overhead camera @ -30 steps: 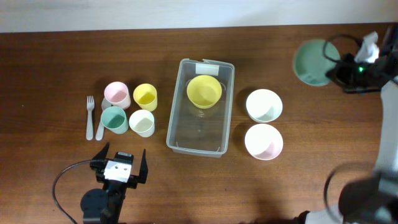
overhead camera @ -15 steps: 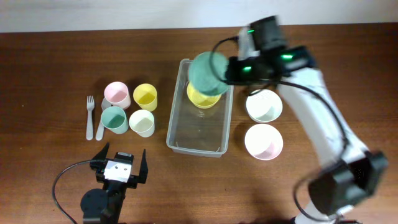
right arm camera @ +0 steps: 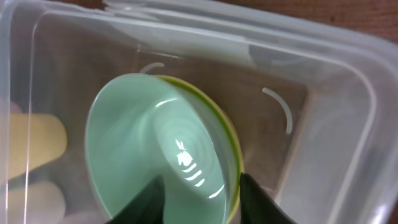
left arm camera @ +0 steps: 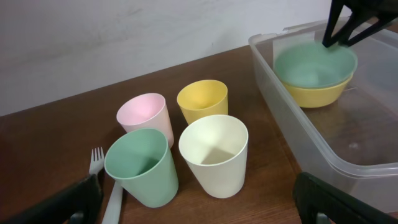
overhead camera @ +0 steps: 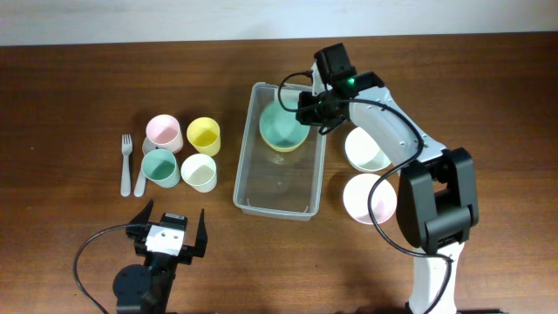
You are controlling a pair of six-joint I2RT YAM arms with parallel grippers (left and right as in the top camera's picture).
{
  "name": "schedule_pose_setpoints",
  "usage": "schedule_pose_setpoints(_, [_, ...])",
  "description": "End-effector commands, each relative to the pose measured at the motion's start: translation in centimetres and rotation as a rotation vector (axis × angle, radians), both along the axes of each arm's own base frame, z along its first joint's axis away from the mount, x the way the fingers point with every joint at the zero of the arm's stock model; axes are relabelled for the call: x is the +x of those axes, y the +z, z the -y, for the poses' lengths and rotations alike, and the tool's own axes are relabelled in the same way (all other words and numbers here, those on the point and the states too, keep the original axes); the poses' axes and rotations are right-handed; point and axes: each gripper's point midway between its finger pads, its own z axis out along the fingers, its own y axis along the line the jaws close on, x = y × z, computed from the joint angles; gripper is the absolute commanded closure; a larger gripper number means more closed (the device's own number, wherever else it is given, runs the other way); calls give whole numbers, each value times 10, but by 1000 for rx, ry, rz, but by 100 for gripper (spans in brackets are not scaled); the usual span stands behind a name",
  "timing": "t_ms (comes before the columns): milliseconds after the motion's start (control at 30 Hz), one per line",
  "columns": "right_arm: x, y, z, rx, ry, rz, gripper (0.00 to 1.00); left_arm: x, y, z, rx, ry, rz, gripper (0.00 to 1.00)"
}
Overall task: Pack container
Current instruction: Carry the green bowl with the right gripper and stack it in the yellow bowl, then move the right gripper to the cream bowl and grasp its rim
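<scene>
The right gripper (overhead camera: 304, 110) hangs over the far end of the mid-table container (overhead camera: 241, 179), jaws narrowly parted astride the rim of the green bowl (overhead camera: 279, 126). That bowl is nested in the yellow bowl (left arm camera: 314, 94), probably to save room. The left gripper (overhead camera: 170, 228) waits wide open at the near edge.

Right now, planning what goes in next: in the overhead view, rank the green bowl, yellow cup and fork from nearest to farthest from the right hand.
From the right hand:
1. green bowl, inside the container.
2. yellow cup, outside its left wall.
3. fork, far left.
</scene>
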Motion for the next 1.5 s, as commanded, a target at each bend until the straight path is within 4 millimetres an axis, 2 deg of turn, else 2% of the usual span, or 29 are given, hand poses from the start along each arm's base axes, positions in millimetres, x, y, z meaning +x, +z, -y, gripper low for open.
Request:
schedule_pose_setpoints(0, [-3, 36, -7, 72, 55, 23, 62, 0, -1, 3, -15, -13, -1, 0])
schedule_pose_setpoints(100, [-10, 69, 1, 60, 49, 38, 60, 0, -1, 3, -15, -13, -1, 0])
schedule_pose_setpoints(200, [-17, 109, 24, 12, 8, 75, 60, 0, -1, 3, -15, -13, -1, 0])
schedule_pose_setpoints(367, [-42, 165, 92, -93, -133, 113, 54, 0, -1, 3, -15, -13, -1, 0])
schedule_pose_setpoints(433, [-54, 174, 122, -129, -195, 98, 51, 0, -1, 3, -15, -13, -1, 0])
schedule_pose_setpoints(500, [-64, 173, 150, -166, -256, 56, 49, 0, -1, 3, -15, -13, -1, 0])
schedule_pose_setpoints(633, [-85, 150, 187, -194, -326, -84, 49, 0, -1, 3, -15, -13, -1, 0])
schedule_pose_setpoints(767, [-97, 109, 204, -211, -353, -188, 48, 0, -1, 3, -15, -13, -1, 0])
schedule_pose_setpoints(867, [-101, 70, 212, -214, -367, -238, 48, 0, -1, 3, -15, -13, -1, 0])
schedule_pose_setpoints(1067, [-103, -2, 212, -209, -369, -236, 49, 0, -1, 3, -15, -13, -1, 0])
schedule_pose_setpoints(1167, [-101, -19, 213, -201, -379, -210, 49, 0, -1, 3, -15, -13, -1, 0])
schedule_pose_setpoints(1400, [-98, -41, 204, -136, -389, -208, 50, 0, -1, 3, -15, -13, -1, 0])
schedule_pose_setpoints(1467, [-97, -50, 204, -133, -409, -229, 56, 0, -1, 3, -15, -13, -1, 0])
